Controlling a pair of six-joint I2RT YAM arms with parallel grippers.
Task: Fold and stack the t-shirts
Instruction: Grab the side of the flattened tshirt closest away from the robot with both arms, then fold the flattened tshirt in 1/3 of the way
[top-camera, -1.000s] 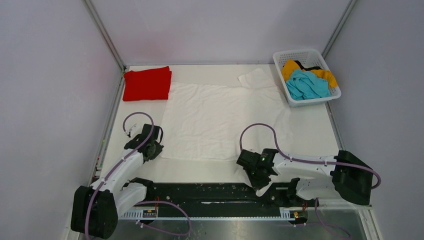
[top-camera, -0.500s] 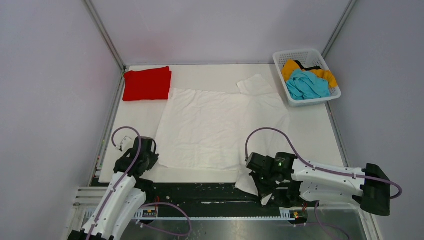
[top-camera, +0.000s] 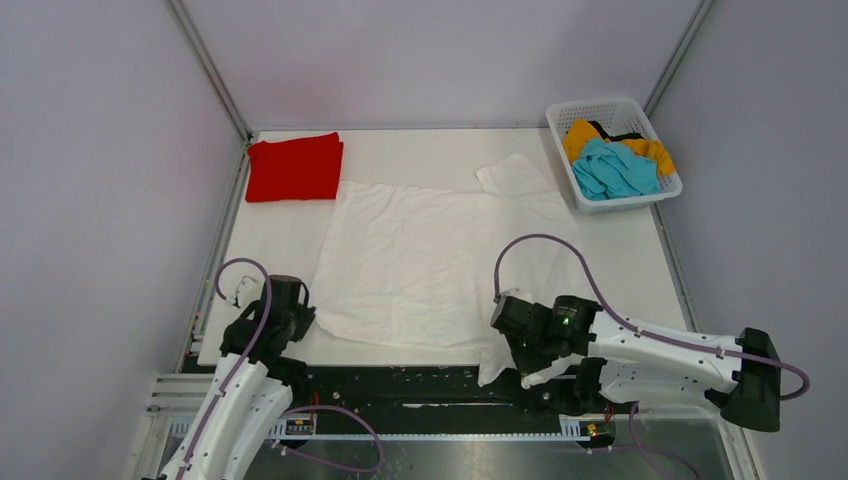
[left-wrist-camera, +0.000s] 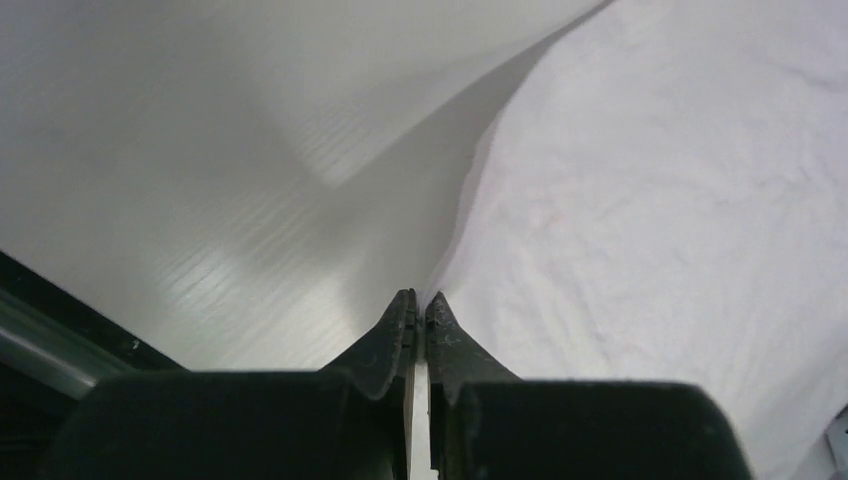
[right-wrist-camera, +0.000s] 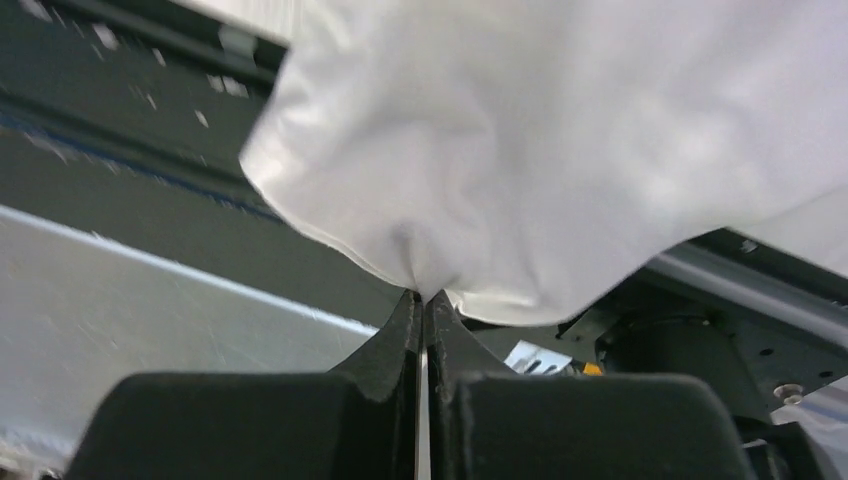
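Table (top-camera: 620, 262) has bare strips left and right of the white shirt (top-camera: 430, 260), which lies spread mid-table, dragged nearer me than a second ago, its near-right corner now over the near edge. Red shirt (top-camera: 295, 168) sits folded far left; the basket (top-camera: 597, 104) far right holds the teal shirt (top-camera: 612, 170) and orange shirt (top-camera: 582, 135). My right gripper (right-wrist-camera: 421, 298) is pinched tight on the hanging corner, my left gripper (left-wrist-camera: 420, 300) closed on the near-left hem.

3 plain pale grey walls (top-camera: 440, 60) enclose a white surface (top-camera: 620, 260); 2 metal posts (top-camera: 210, 70) rise at its far corners, and a black rail (top-camera: 400, 385) edges its near side.
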